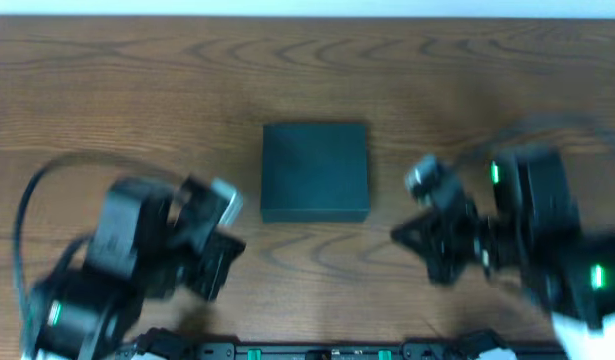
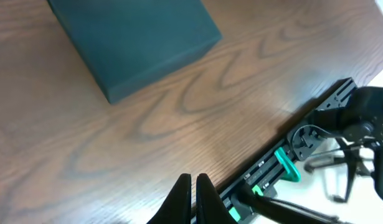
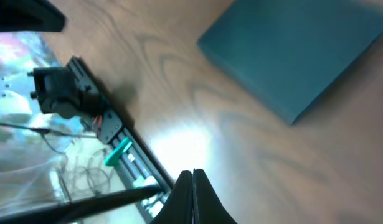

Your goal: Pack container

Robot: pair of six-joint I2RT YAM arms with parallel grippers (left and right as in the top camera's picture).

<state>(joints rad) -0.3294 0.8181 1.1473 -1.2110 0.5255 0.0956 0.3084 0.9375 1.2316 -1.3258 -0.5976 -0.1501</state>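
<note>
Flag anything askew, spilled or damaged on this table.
Nothing stands out. The container sits closed and square on the table, no spill or damage visible. The left gripper and right gripper are apart from it, empty.

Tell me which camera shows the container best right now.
Overhead: the whole container is in frame, lid down. The left wrist view catches only part of the container, cropped at the top edge; the right wrist view likewise shows part, cropped at the top right.

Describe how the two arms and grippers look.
The left arm and right arm are black and blocky with green lights; the left trails a looping black cable. The left gripper and right gripper each end in two slim, tapered black fingers.
</note>
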